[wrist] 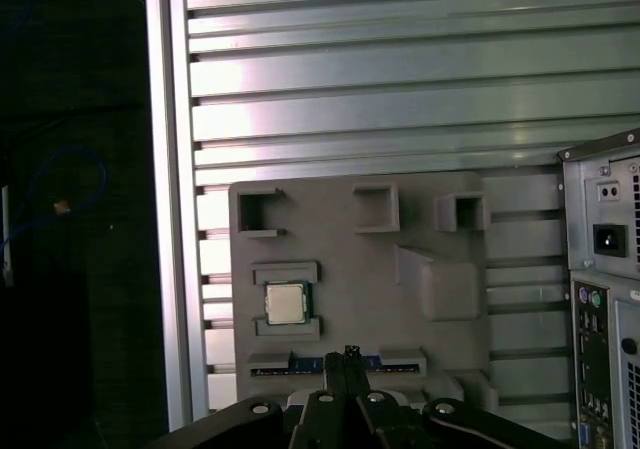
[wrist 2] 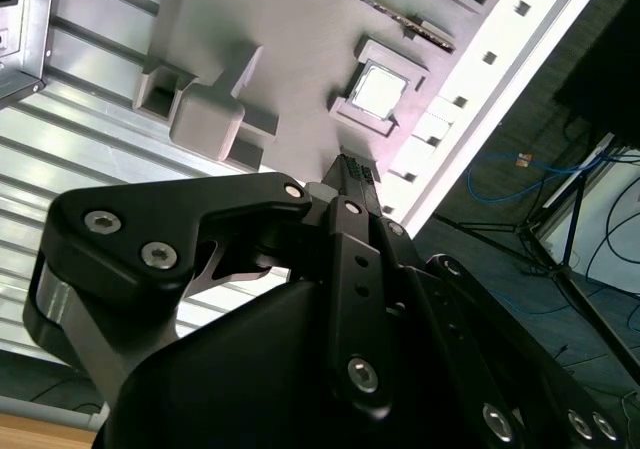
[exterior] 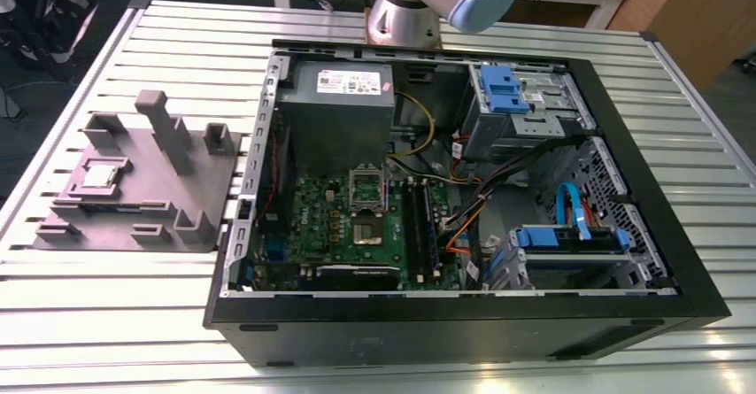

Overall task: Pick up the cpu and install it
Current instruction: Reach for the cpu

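Observation:
The cpu (exterior: 97, 175) is a small silvery square chip lying flat in a recess of the grey holder block (exterior: 177, 190), on the table at the exterior view's left. Both wrist views look down on it from well above: cpu (wrist: 286, 302), cpu (wrist 2: 377, 91). My gripper (wrist: 350, 353) hangs high over the block's edge, a little to one side of the chip, and touches nothing. Its black fingers meet in one narrow tip, shut and empty, as the gripper (wrist 2: 352, 165) also appears in the second wrist view.
An open computer case (exterior: 661, 314) lies to the exterior view's right of the block, with a green motherboard (exterior: 319, 226), its socket (exterior: 368, 186), black memory sticks (exterior: 416, 221) and loose cables. Upright posts (exterior: 163, 124) rise from the block. The table is ribbed metal (wrist: 400, 89).

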You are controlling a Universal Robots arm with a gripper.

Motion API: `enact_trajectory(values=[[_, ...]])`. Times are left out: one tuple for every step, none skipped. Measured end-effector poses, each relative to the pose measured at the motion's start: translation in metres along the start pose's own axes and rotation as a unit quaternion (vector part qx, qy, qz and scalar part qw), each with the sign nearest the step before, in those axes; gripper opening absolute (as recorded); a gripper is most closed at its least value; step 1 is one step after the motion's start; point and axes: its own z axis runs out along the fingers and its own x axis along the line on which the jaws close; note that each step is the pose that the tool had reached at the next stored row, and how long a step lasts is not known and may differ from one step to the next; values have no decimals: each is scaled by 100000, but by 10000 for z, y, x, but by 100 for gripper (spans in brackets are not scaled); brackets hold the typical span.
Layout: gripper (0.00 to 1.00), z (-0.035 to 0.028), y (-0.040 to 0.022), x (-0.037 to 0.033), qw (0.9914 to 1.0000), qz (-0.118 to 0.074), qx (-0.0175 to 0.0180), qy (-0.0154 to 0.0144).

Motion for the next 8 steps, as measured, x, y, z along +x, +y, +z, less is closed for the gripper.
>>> enact_trajectory(values=[[10,1,0,2,100000,1,-3,-5],[10,1,0,5,100000,1,-3,-6],[10,1,-1,8,100000,3,-3,-8],[10,1,-1,11,100000,3,-5,-7],[10,1,-1,14,100000,2,-2,-4],[10,2,-1,18,100000,3,-7,-11],[10,2,-2,23,100000,4,-6,-8],[10,1,-2,26,100000,2,-1,-3]])
